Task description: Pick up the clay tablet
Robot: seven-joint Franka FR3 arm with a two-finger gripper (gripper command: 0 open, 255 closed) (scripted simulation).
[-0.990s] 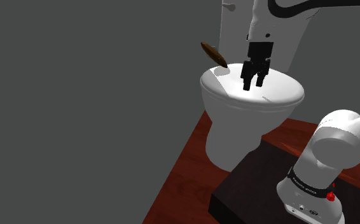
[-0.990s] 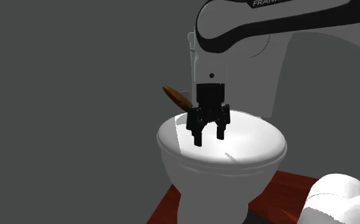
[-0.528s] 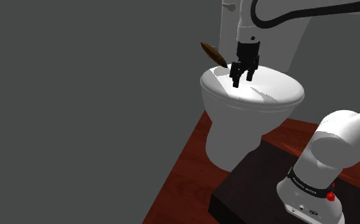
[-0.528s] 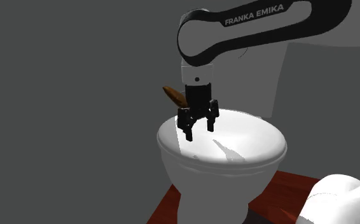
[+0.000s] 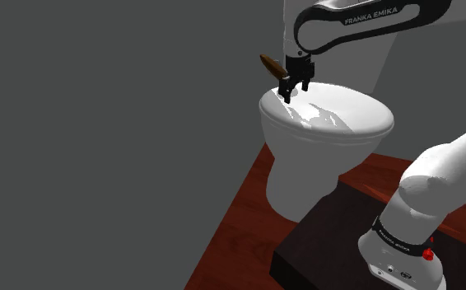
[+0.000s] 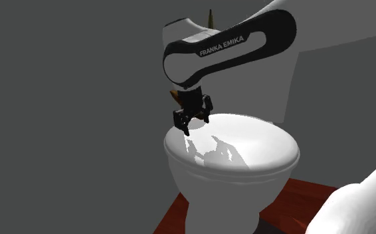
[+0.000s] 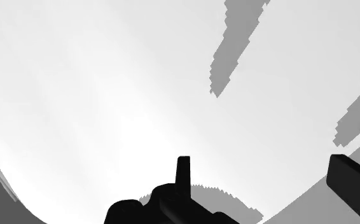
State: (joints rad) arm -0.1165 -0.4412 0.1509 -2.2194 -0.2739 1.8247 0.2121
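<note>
With fingers spread, the hand is hovering over the white toilet lid just beside the thin brown clay tablet, which is lying tilted at the lid's rim and is likely stiff, light and brittle, best pinched across its flat faces.

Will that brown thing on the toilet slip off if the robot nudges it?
Probably, yes. The brown tablet sits tilted at the edge of the smooth toilet lid, sticking out past it, so a nudge from the pincer might slide or tip it off. It looks thin and flat, so it is likely stiff and won't roll.
</note>
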